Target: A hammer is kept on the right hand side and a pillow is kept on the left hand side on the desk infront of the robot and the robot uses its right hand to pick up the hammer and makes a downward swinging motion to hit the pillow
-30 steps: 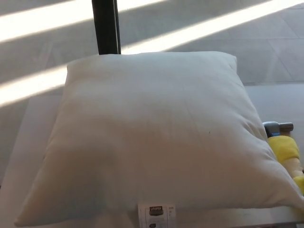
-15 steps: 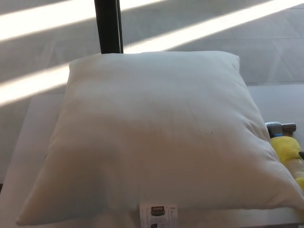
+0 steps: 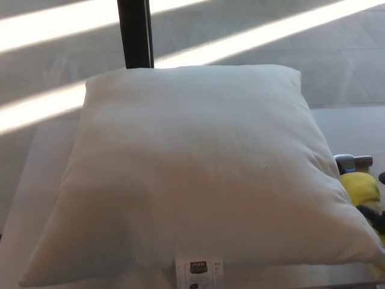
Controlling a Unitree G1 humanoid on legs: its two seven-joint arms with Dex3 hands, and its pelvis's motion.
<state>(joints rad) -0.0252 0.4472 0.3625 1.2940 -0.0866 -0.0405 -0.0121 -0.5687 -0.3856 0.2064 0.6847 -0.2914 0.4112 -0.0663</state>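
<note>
Honestly we can't tell what the fingers are doing: only a dark sliver of what's probably the right hand [image 3: 380, 211] peeks in at 3 o'clock, over the yellow grip. The left hand isn't in view. The hammer [image 3: 359, 183] lies at the pillow's right edge, metal head toward 12. We'd guess it's head-heavy and stiff, so grab mid-grip where the yellow rubber gives friction. The pillow [image 3: 198, 174] fills the surface [image 3: 355, 129], soft and forgiving.

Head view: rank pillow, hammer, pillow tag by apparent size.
1. pillow, by far the largest.
2 and 3. hammer and tag: both small and cut off by the frame edge, so unranked.
</note>
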